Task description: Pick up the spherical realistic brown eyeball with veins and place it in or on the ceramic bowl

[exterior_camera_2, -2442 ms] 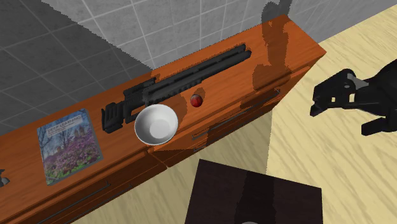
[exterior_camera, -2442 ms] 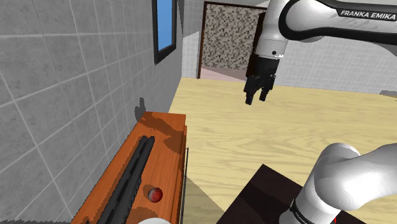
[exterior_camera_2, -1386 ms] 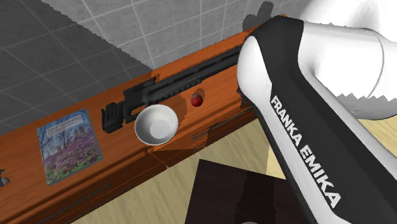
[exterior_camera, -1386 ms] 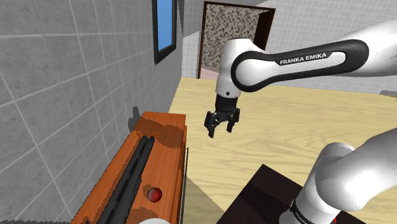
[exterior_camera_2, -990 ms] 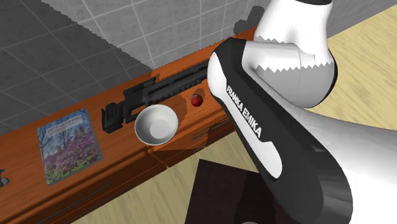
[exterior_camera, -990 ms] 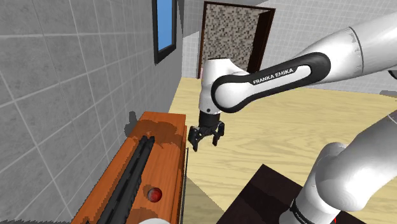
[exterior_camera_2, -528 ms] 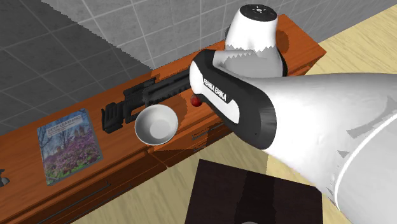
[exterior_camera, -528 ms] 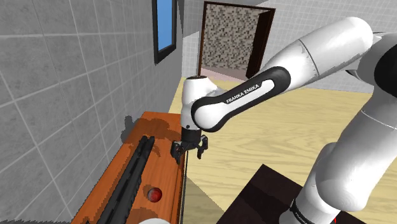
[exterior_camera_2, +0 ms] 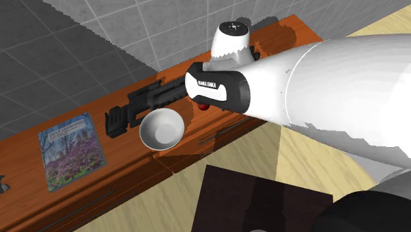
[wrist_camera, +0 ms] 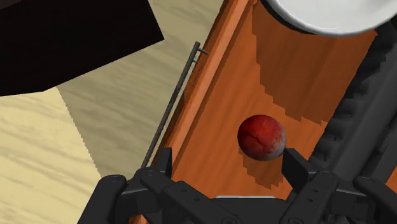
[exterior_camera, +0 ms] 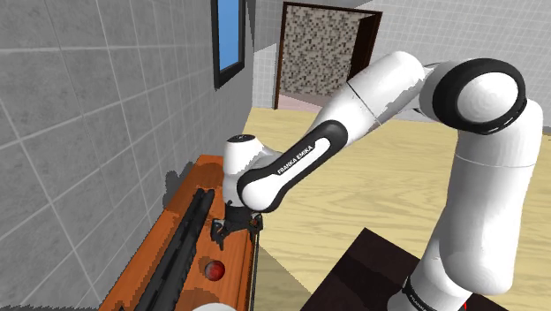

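While the pincer (wrist_camera: 229,158) hangs wide open over the red ball (wrist_camera: 261,137), nothing is grabbed yet; the white bowl (exterior_camera_2: 161,128) sits empty.

white capital letters spelling "franka emika" run along the black section of the white arm (exterior_camera: 296,162) in the shoulder view, slanting upward with the link. the same brand name shows in white, much smaller, on that black section in the second exterior view. a book (exterior_camera_2: 71,150) with a flowery cover carries a line of pale lettering across its top, too small to read.
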Tool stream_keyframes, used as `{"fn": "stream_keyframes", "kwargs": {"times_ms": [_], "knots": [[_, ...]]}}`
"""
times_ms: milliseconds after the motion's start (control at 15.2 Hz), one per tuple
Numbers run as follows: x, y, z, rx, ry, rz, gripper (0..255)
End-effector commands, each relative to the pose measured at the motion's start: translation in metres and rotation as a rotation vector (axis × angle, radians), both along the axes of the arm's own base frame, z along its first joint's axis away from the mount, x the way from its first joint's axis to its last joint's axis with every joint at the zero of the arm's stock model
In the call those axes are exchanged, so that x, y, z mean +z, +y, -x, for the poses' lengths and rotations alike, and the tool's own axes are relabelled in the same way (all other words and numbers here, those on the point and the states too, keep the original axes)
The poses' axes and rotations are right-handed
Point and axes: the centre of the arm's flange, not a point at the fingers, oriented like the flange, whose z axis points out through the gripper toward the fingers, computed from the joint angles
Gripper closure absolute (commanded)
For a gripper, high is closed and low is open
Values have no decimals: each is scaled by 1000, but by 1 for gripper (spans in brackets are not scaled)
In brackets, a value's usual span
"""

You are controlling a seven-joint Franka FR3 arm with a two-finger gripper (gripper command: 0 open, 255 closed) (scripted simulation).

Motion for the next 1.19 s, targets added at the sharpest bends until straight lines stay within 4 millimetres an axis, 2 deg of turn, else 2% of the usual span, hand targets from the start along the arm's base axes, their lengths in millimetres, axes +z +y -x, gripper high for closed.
{"fn": "stream_keyframes", "kwargs": {"times_ms": [0,330,858,1122], "knots": [[-20,15,-14,-16,4,-1,0],[-69,49,-43,-53,13,-3,0],[-110,53,-42,-54,13,-3,0],[-110,53,-42,-54,13,-3,0]]}}
